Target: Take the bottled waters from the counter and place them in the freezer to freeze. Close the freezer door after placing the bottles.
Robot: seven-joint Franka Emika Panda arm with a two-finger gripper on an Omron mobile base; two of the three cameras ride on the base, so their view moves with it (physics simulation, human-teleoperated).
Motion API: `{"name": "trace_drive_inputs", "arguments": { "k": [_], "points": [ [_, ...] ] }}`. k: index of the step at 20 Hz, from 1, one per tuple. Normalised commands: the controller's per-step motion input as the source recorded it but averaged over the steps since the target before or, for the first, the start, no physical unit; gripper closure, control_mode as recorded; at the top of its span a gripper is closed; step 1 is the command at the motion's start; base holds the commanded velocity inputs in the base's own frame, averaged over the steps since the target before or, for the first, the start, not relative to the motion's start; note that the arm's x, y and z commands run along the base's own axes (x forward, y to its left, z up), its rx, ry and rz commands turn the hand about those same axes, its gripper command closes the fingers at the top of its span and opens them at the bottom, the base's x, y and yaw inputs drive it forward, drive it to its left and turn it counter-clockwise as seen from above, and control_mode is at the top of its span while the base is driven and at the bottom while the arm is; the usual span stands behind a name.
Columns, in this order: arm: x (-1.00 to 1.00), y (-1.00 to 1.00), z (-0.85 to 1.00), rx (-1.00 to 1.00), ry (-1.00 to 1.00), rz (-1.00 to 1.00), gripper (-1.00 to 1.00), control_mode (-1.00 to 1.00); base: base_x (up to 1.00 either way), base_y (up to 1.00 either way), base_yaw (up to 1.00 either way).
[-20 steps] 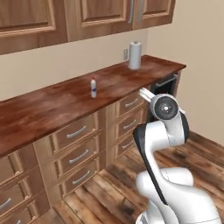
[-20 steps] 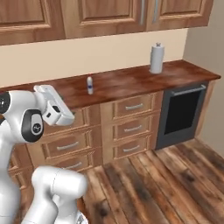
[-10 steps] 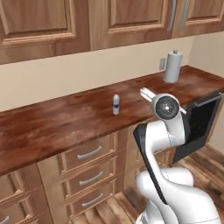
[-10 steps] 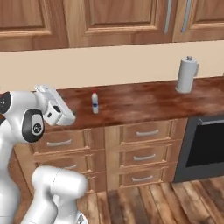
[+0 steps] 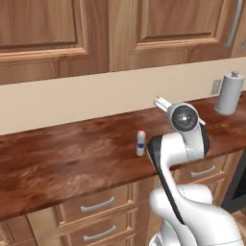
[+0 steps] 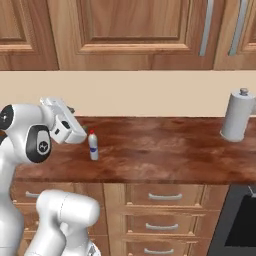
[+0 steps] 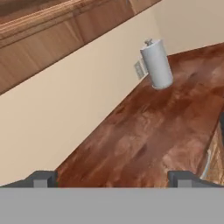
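- We find the gripper (image 7: 111, 179) spread wide, holding and touching nothing, above the counter (image 7: 144, 131).
- We note the red-capped water bottle (image 6: 93, 145) upright on the counter, apart from the fingers.

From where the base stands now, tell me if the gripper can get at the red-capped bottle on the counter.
Probably yes. The red-capped bottle stands upright and alone on the counter, just beside the hand, with nothing between them. The gripper is open, but it faces the paper towel roll, so it must turn first.
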Motion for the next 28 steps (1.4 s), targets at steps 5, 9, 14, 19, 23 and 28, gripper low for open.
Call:
{"name": "trace_drive_inputs", "arguments": {
  "k": [5, 9, 14, 19, 23, 28],
  "points": [
    [0.0, 0.0, 0.0, 0.0, 0.0, 0.0, -1.0, 1.0, 0.58, -0.25, 0.4],
    [-0.18, -0.11, 0.0, 0.04, -0.01, 0.03, -1.0, -1.0, -0.1, -0.11, 0.04],
    [-0.57, -0.98, -0.02, 0.4, -0.1, 0.27, -1.0, -1.0, 0.0, 0.0, 0.0],
    [-0.06, -0.92, -0.04, 0.34, -0.03, 0.39, -1.0, -1.0, 0.0, 0.0, 0.0],
    [-0.25, -0.58, -0.28, 0.1, 0.0, 0.67, -1.0, -1.0, 0.0, 0.0, 0.0],
    [-0.04, -0.49, -0.34, 0.0, -0.05, 0.8, -1.0, -1.0, 0.0, 0.0, 0.0]
  ]
}}
